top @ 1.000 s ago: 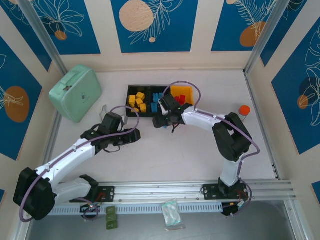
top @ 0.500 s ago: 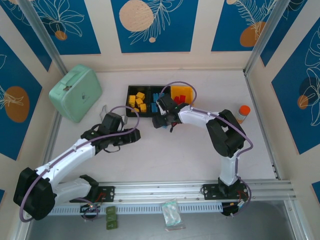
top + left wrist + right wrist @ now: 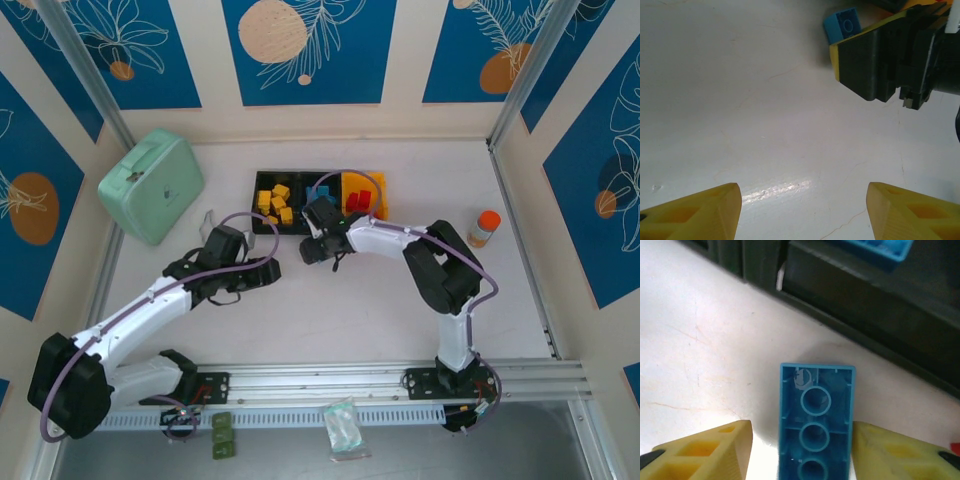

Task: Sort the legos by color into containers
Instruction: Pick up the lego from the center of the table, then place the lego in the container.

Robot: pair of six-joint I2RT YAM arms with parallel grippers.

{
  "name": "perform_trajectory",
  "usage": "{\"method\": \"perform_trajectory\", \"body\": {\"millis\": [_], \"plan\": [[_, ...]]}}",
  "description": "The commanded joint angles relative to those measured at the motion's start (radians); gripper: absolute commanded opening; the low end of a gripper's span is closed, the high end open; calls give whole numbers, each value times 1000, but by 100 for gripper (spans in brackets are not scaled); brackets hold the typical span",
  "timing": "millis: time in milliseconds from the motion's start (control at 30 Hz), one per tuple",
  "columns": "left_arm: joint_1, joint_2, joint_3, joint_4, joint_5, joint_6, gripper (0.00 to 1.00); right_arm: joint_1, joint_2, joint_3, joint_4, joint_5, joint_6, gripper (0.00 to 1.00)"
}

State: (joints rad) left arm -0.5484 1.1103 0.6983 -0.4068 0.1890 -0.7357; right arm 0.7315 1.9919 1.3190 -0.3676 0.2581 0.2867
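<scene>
My right gripper point(image 3: 802, 445) straddles 1 blue lego point(image 3: 816, 425), jaws apart, on the table point(image 3: 700, 340) at 6 o'clock of the containers point(image 3: 300, 173) (light, stiff, slick); I'd pinch its long sides. My left gripper point(image 3: 802, 195) gapes empty.

Robot lab test cell, not a home or shop. White table point(image 3: 330, 310) boxed in by printed blue backdrop panels point(image 3: 300, 50) on aluminium extrusion posts point(image 3: 85, 80). Two cabled white-and-black arms, left arm point(image 3: 140, 305) and right arm point(image 3: 445, 275), bolted to an aluminium rail point(image 3: 330, 378) at the near edge.
</scene>
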Motion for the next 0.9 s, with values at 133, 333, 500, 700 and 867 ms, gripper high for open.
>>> {"method": "perform_trajectory", "body": {"millis": [133,333,500,700,867], "plan": [[-6,-12,-17,-9,-14,-5,67,33,-10,30,-48,42,4,33],[-6,-10,-13,4,-2,-3,67,52,-134,-5,-85,20,22,30],[-6,9,17,23,21,5,67,29,-231,27,-173,-8,57,30],[-6,37,69,42,35,16,67,-45,-227,157,-267,-58,106,30],[-5,56,90,52,49,16,67,-108,-126,323,-337,-90,151,30]]}}
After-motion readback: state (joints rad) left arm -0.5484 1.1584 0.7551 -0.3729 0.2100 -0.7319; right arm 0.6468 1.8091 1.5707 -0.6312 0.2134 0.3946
